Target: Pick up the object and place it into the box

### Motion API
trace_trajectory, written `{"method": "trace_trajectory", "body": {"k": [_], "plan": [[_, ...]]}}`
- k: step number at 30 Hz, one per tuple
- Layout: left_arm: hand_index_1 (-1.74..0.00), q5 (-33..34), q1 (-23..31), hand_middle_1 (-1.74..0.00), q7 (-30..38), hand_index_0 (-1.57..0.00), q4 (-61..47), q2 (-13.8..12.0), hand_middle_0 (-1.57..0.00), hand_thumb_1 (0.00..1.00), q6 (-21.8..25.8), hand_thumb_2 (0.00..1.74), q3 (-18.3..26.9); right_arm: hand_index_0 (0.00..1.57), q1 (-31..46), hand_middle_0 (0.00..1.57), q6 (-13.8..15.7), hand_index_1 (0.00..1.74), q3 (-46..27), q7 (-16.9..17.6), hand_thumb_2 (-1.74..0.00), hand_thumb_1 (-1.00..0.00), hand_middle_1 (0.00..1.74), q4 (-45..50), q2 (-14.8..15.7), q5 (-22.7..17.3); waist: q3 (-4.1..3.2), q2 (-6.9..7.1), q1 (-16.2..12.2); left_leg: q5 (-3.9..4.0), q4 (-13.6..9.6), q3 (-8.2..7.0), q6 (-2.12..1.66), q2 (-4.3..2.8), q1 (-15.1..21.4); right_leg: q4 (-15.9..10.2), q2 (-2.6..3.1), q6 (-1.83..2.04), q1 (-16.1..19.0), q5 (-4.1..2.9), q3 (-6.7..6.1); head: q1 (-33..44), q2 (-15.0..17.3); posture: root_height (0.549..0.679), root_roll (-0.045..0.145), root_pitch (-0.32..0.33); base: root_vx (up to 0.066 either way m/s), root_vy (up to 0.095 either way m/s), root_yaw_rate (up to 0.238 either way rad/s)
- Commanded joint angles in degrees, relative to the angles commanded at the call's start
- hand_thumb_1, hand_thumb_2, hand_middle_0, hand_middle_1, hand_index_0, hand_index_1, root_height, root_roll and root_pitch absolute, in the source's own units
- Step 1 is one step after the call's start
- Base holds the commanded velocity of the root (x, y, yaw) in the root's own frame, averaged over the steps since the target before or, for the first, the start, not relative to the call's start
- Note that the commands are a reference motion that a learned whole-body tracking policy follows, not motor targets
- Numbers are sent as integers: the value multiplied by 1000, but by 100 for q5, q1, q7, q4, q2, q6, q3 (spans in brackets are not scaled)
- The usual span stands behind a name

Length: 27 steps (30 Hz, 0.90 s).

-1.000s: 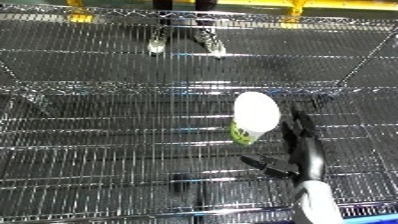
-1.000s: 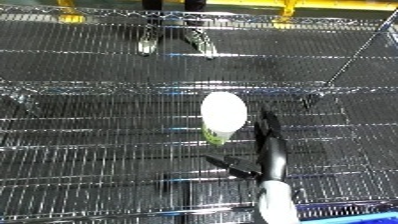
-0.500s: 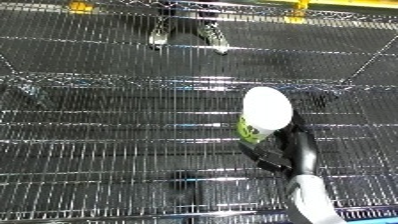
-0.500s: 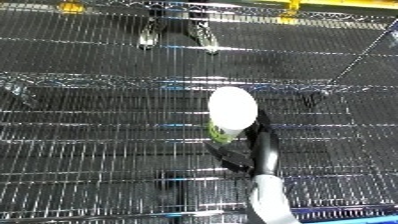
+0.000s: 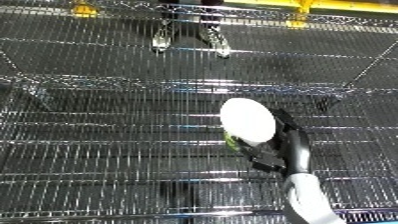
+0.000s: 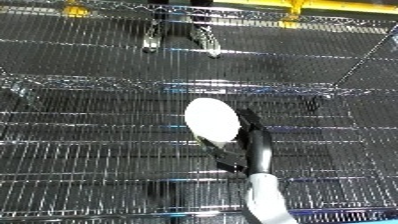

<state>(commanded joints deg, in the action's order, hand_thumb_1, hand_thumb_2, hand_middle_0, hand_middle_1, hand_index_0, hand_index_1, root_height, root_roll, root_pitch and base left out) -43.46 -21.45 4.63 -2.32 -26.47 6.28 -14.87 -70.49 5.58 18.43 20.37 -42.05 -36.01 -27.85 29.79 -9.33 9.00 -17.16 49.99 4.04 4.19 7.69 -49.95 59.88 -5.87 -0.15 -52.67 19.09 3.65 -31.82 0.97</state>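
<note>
The white-lidded container (image 5: pixel 248 121) has risen off the wire shelf (image 5: pixel 98 150) since a second ago and now tilts its pale top toward the camera; the right hand (image 5: pixel 286 147) has its black fingers (image 6: pixel 251 131) clamped around the container's green-labelled side; no bin is in view; keeping the container steady while turning to find the bin seems wise; the left hand is unseen.
</note>
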Motion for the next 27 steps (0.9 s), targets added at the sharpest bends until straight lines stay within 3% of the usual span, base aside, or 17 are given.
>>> {"method": "trace_trajectory", "body": {"k": [6, 11, 23, 27], "plan": [[-1740, -76, 59, -1740, -69, -1570, 26, -5, -1570, 1000, 51, 1740, 35, 1570, 140, 1570, 165, 1740, -60, -21, -1740, -1000, 1740, 172, 17, -37, 0, 38, -33, 19, -121, 10, -7, -32, 172, -119, 12, 3, 152, -31, 5, 5, -23, 600, 31, 260, -35, -13, -23], [-1740, -66, 148, -1740, -124, -1570, 74, 13, -1570, 1000, 134, 1740, 108, 1570, 474, 1570, 412, 1740, -289, -163, -1740, -1000, 1740, 677, 88, -62, 0, 118, -106, 79, -392, 36, -31, -76, 506, -353, 41, 5, 455, -70, 17, 111, -16, 608, 32, 241, -51, -3, -63], [-1740, 191, 408, -1740, -52, -1570, 272, 286, -1570, 1000, 351, 1740, 314, 1570, 2078, 1570, 561, 1740, -1058, -416, -1740, -1000, 1740, 2958, 552, -30, 0, 424, -466, 317, -1183, 48, -160, -256, 1407, -1055, 152, 49, 1335, -224, 12, 611, 337, 629, 35, 184, -68, 0, -79], [-1740, 245, 448, -1740, -28, -1570, 306, 344, -1570, 1000, 363, 1740, 350, 1570, 2668, 1570, 696, 1740, -1183, -492, -1740, -1000, 1740, 3542, 777, 20, 0, 530, -586, 361, -1387, 62, -199, -331, 1724, -1273, 169, 65, 1645, -264, -8, 774, 443, 634, 37, 159, -59, -25, -55]]}}
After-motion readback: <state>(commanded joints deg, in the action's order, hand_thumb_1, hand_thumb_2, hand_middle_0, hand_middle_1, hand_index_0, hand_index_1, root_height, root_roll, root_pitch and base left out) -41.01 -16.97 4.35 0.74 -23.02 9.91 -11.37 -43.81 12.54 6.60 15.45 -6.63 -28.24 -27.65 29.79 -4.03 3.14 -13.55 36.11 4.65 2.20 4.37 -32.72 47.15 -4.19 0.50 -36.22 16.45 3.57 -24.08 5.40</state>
